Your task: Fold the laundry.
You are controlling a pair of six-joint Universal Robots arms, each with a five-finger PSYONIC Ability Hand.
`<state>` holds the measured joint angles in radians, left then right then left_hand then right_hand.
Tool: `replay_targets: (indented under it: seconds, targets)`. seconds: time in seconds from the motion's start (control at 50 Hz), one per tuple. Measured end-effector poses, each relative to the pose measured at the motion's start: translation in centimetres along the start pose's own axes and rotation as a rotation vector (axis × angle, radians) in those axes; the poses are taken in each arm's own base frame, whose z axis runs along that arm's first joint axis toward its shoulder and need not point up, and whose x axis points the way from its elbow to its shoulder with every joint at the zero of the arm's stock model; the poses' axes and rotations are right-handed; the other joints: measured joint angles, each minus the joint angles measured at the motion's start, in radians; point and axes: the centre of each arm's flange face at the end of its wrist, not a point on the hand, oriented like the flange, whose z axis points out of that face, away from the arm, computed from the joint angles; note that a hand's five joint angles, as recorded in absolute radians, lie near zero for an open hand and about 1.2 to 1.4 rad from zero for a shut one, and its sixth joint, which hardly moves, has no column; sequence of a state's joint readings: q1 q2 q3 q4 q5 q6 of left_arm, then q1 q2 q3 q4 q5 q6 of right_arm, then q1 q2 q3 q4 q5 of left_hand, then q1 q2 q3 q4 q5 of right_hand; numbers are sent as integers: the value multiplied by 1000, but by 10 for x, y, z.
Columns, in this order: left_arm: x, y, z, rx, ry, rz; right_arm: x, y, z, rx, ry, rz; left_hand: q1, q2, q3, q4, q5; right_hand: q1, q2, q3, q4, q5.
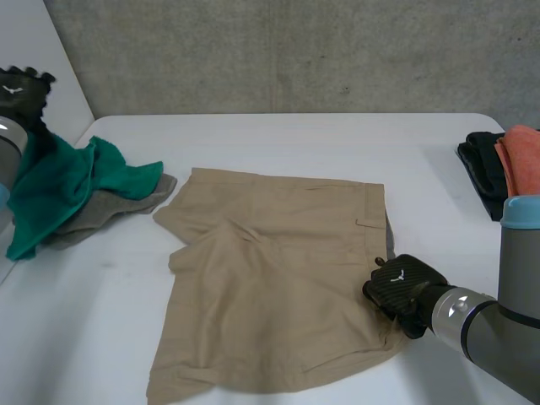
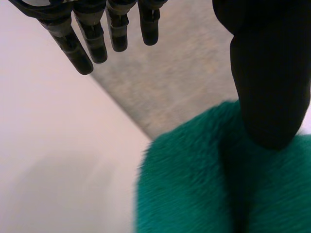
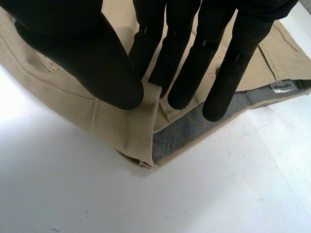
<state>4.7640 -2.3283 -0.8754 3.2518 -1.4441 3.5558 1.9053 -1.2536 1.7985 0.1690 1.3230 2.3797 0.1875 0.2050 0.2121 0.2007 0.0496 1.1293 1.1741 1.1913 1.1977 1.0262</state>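
Shorts, tan, spread flat mid-table; right hand at their waistband edge on the robot's right side, thumb and fingers clamped on the waistband corner, grey lining showing just beside the fingertips; left hand raised at the table's left edge above green cloth, fingers straight, apart from the thumb, gripping nothing; green cloth bunched under that thumb; grey cloth partly beneath the green one, beside the shorts; folded black-and-orange stack at the table's right edge, well apart from the shorts.
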Motion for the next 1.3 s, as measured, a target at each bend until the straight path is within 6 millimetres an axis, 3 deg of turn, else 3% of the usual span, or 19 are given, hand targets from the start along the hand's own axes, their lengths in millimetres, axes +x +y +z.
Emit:
replay_targets:
  seconds: [0.18, 0.28, 0.32, 0.34, 0.36, 0.4, 0.42, 0.48, 0.68, 0.82, 1.04, 1.1, 1.16, 1.3]
  targets:
    - [23, -53, -63, 13, 147, -88, 4, -2, -1, 8, 14, 6, 0, -1, 0, 0, 0, 0, 0, 0, 0, 0]
    - [59, -76, -127, -17, 316, -134, 7, -4, -1, 13, 27, 15, 0, -1, 0, 0, 0, 0, 0, 0, 0, 0]
    - [69, -77, -143, -32, 361, -139, 8, -4, -1, 15, 30, 20, 0, -1, 0, 0, 0, 0, 0, 0, 0, 0]
    - [82, -76, -164, -59, 421, -145, 9, -6, -1, 19, 33, 30, 5, 1, 2, 3, 1, 0, 0, 0, 0, 0]
    - [82, -76, -164, -59, 421, -145, 9, -6, -1, 19, 33, 30, 5, 1, 2, 3, 1, 0, 0, 0, 0, 0]
    - [104, -70, -202, -120, 518, -148, 11, -9, -2, 33, 41, 59, 63, 41, 29, 46, 8, 0, 0, 0, 0, 0]
    - [106, -69, -207, -127, 527, -148, 11, -10, -2, 37, 43, 67, 63, 41, 29, 46, 8, 0, 0, 0, 0, 0]
    - [123, -59, -245, -208, 606, -142, 13, -17, -1, 67, 54, 127, 190, 163, 149, 167, 142, 0, 0, 0, 0, 0]
    - [136, -30, -319, -455, 693, -102, 31, -32, 12, 151, 148, 343, 329, 311, 305, 323, 298, 0, 0, 0, 0, 0]
    - [137, -15, -338, -570, 694, -73, 42, -36, 15, 177, 232, 411, 329, 314, 307, 323, 300, 0, 0, 0, 0, 0]
    - [144, 2, -338, -615, 682, -51, 48, -34, 15, 172, 272, 393, 326, 309, 303, 312, 285, 0, 0, 0, 0, 0]
    - [149, 5, -336, -603, 685, -46, 46, -32, 15, 164, 269, 383, 490, 454, 446, 458, 431, 0, 0, 0, 0, 0]
    - [154, 8, -333, -579, 681, -43, 46, -31, 13, 159, 268, 377, 963, 900, 877, 894, 862, 0, 0, 0, 0, 0]
    - [163, 14, -322, -535, 653, -33, 50, -32, 4, 130, 262, 306, 990, 988, 972, 991, 934, -1, -1, -1, 0, -1]
